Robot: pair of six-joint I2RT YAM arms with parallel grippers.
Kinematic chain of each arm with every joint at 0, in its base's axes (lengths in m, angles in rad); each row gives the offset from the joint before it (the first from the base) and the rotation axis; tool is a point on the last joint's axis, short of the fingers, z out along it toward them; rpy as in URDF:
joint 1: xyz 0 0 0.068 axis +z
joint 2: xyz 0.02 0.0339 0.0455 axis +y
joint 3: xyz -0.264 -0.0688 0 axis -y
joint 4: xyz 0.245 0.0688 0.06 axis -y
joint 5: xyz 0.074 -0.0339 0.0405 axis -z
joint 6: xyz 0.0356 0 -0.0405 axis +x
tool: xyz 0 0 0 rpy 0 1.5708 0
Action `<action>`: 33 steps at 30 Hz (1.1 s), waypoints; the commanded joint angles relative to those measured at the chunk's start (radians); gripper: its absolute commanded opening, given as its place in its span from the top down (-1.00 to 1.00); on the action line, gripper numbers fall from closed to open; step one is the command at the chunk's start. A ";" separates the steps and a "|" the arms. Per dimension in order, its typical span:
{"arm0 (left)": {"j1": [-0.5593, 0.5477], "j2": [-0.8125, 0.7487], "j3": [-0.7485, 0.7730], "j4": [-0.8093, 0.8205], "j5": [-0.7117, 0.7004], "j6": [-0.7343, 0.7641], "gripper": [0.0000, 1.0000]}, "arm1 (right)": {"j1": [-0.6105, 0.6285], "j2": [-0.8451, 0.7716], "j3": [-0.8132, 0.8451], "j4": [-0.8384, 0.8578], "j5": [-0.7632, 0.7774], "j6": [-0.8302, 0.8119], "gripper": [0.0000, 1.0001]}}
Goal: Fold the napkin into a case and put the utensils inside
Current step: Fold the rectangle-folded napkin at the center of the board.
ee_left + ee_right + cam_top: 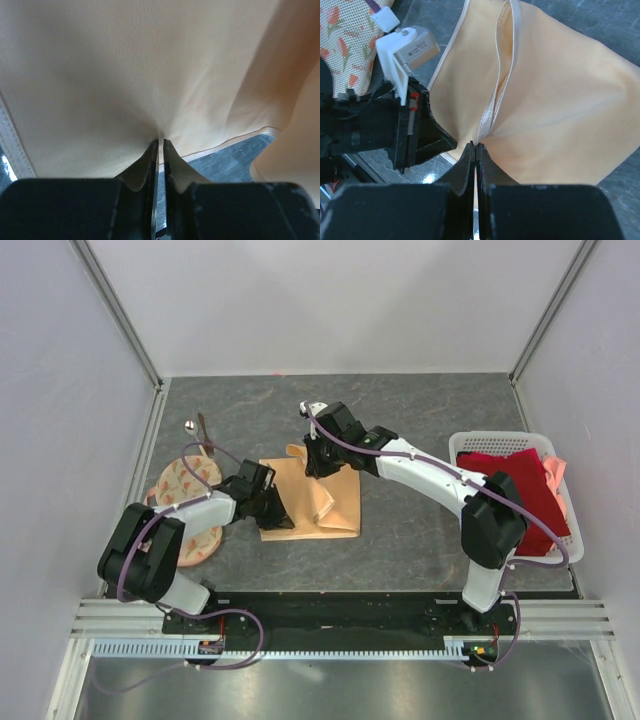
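Well, in the middle of the top view, my left gripper and right gripper each pinch the peach napkin tight.

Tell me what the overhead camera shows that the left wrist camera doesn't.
Only the overhead view shows the spoon and brown stick at the far left, the round printed cloth, the white basket holding the dark red cloth, and the right hand at the far edge of the napkin. Only the left wrist view shows the left hand close up, its fingers nearly together, pinching fabric that puckers at their tips. Both show the peach napkin, the left hand on it, and the grey table.
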 commanded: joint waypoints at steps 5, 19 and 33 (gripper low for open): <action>0.046 -0.270 -0.002 -0.181 -0.187 -0.102 0.75 | 0.011 0.050 -0.025 0.145 -0.040 0.096 1.00; 0.138 -0.113 -0.071 -0.105 -0.109 -0.085 0.81 | 0.023 0.099 -0.015 0.210 -0.099 0.156 1.00; 0.138 -0.103 -0.096 -0.086 -0.114 -0.089 0.83 | 0.051 0.187 0.067 0.236 -0.140 0.199 1.00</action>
